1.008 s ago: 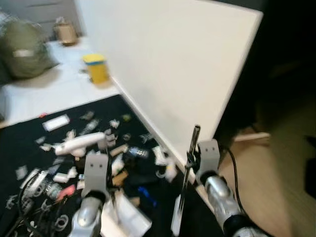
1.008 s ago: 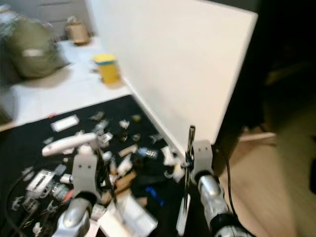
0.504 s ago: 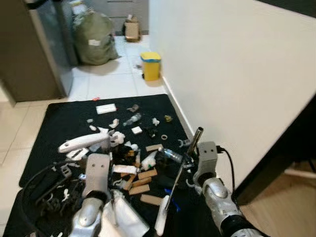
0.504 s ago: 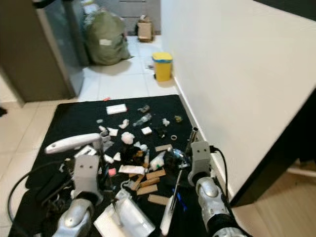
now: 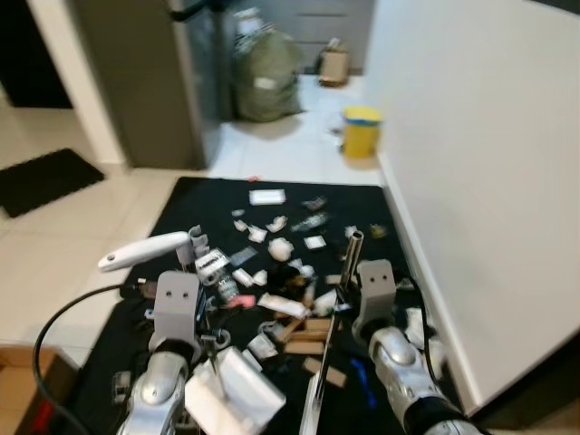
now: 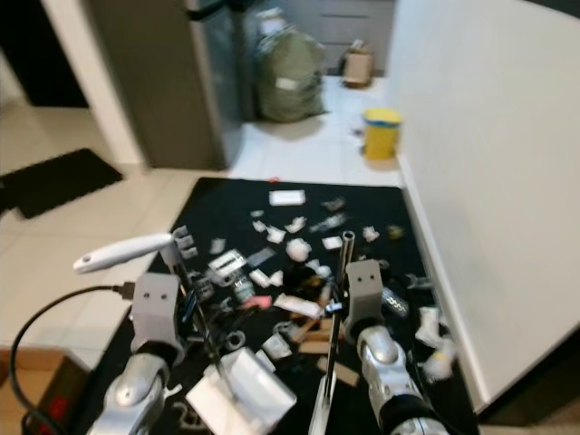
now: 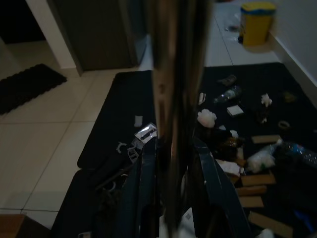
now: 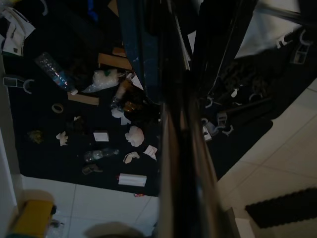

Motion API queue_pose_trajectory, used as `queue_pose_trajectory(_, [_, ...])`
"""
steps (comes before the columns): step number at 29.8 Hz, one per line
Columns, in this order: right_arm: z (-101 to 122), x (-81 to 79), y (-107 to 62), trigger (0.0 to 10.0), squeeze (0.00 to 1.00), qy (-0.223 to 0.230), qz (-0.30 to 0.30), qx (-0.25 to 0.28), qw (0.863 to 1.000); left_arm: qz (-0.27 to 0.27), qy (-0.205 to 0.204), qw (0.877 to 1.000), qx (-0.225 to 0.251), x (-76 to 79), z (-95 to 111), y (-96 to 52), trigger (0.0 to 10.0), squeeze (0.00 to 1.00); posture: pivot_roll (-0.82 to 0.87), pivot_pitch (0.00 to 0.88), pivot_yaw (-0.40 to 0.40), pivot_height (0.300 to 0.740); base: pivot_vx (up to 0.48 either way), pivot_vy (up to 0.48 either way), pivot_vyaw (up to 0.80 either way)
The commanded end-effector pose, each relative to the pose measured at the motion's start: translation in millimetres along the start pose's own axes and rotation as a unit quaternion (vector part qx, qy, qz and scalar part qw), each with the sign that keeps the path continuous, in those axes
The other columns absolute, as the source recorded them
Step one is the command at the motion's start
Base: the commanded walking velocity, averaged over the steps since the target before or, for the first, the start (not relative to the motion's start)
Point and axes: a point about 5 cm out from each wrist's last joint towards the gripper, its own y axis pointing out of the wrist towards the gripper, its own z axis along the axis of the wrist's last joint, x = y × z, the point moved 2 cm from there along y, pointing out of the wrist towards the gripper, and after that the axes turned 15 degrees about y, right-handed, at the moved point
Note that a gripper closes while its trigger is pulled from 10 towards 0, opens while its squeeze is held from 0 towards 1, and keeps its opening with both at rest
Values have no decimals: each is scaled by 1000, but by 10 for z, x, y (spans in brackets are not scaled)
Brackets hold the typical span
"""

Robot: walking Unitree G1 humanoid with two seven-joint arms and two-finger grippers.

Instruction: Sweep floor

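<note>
Barely begun — litter [image 5: 272, 246] strewn across the black mat [image 5: 181, 213] toward its wall edge. Right tool [image 8: 168, 64] pinching the broom handle [image 5: 344, 281]; left tool [image 7: 173, 178] clamping the dustpan handle [image 5: 145, 251].

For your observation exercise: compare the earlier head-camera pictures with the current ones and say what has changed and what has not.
The whole view has swung to the robot's left, so the camera turned; the rubbish did not move. The fridge and small dark mat have come into sight. The right gripper still holds the metal pole, the left gripper its own pole. The litter stays scattered on the black mat.
</note>
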Motion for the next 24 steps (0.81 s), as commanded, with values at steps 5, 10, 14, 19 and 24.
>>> queue_pose_trajectory(5, [4,-27,5,10000,0,-2,4,3,1000,17,12,1000,20,-110,91,6,10000,0,126,168,-17,740,0,0,800])
queue_pose_trajectory(10, [-6,-31,1,10000,0,-2,5,1,1000,14,12,1000,16,-91,68,-7,10000,0,125,169,-17,740,0,0,800])
queue_pose_trajectory(14, [-6,-30,0,10000,0,-2,5,1,1000,13,12,1000,14,-79,61,-11,10000,0,124,170,-17,740,0,0,800])
queue_pose_trajectory(19, [-8,-30,-1,10000,0,-2,5,1,1000,12,11,1000,13,-75,56,-11,10000,0,124,172,-18,740,0,0,800])
queue_pose_trajectory(24, [-9,-31,-1,10000,0,-2,5,1,1000,12,11,1000,12,-74,53,-12,10000,0,124,173,-18,740,0,0,800])
